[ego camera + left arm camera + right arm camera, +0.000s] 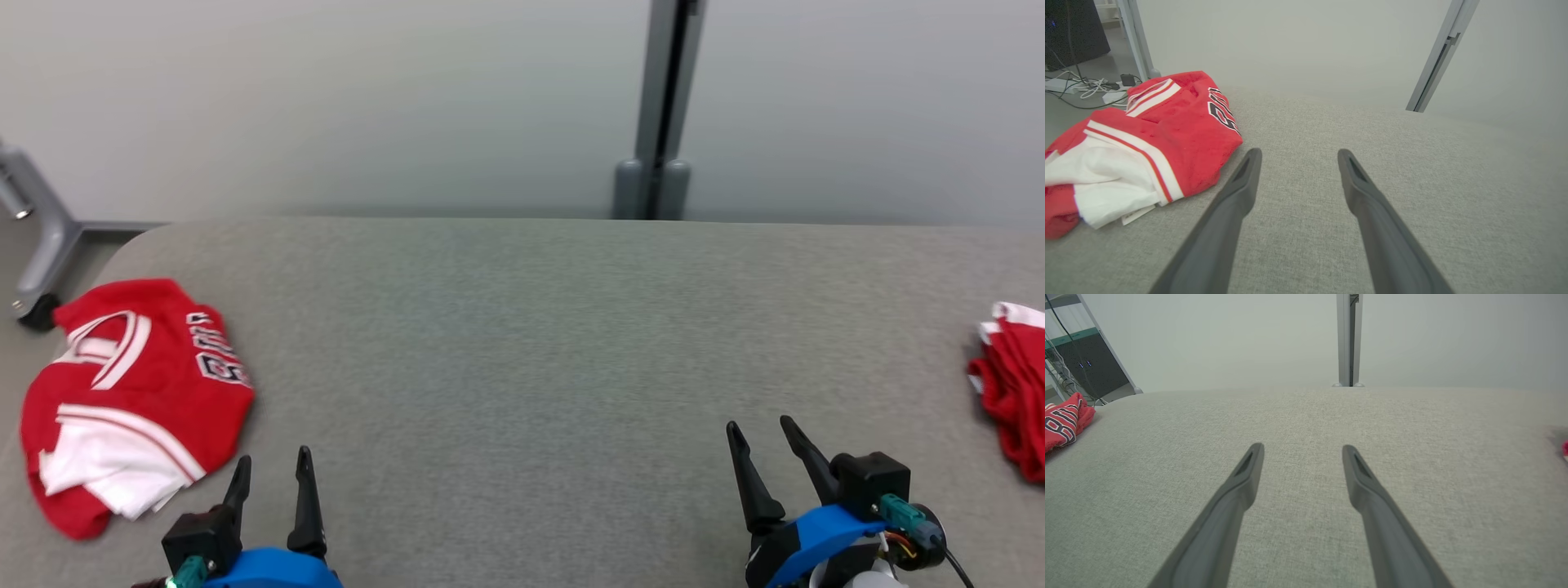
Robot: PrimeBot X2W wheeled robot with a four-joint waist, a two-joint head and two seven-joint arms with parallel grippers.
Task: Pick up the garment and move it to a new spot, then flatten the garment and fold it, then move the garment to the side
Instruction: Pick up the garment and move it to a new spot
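Observation:
A red and white jersey (135, 400) with dark lettering lies crumpled at the far left of the grey table (522, 327); the left wrist view has the jersey (1147, 139) at its left, and its lettered edge (1063, 422) shows in the right wrist view. My left gripper (273, 461) stands open just right of the jersey's near corner, apart from it, with nothing between its fingers (1245, 179). My right gripper (759, 429) is open over bare table at the lower right, fingers (1249, 473) empty.
A second crumpled red and white garment (1008, 384) lies at the table's right edge. A grey post (657, 106) stands behind the table's far edge. A wheeled grey frame leg (41, 245) sits off the far left corner. Cables (1081, 87) lie on the floor.

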